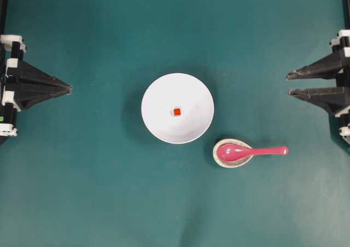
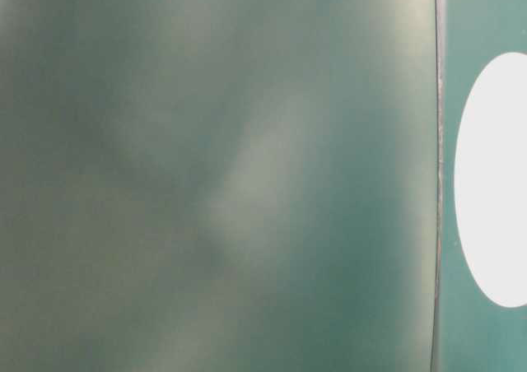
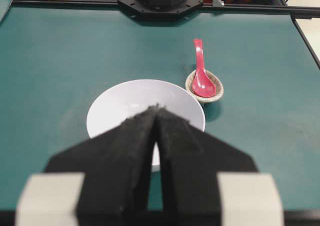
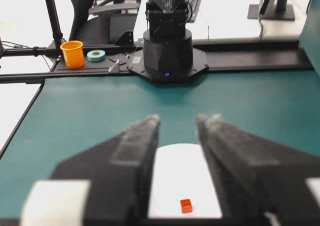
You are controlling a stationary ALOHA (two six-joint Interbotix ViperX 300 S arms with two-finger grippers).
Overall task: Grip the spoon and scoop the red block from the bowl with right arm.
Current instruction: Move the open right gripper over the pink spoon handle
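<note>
A white bowl (image 1: 158, 121) sits mid-table with the tiny red block (image 1: 176, 111) at its centre. The pink-red spoon (image 1: 249, 151) lies to the bowl's lower right, its scoop resting in a small speckled dish (image 1: 219, 158), handle pointing right. My right gripper (image 1: 290, 83) waits at the right edge, open, nothing between its fingers. Its wrist view shows the bowl (image 4: 175, 176) and block (image 4: 186, 205) through the gap of the gripper (image 4: 179, 121). My left gripper (image 1: 69, 87) is shut at the left edge. In the left wrist view its tips (image 3: 157, 108) overlap the bowl (image 3: 115, 106), with the spoon (image 3: 201, 76) beyond.
Green table surface surrounds the dishes. An orange cup (image 4: 73, 53) and a tape roll (image 4: 96, 55) stand off the table beside the left arm's base (image 4: 167, 51). The table-level view is a blur, showing only a white oval (image 2: 494, 183) at its right.
</note>
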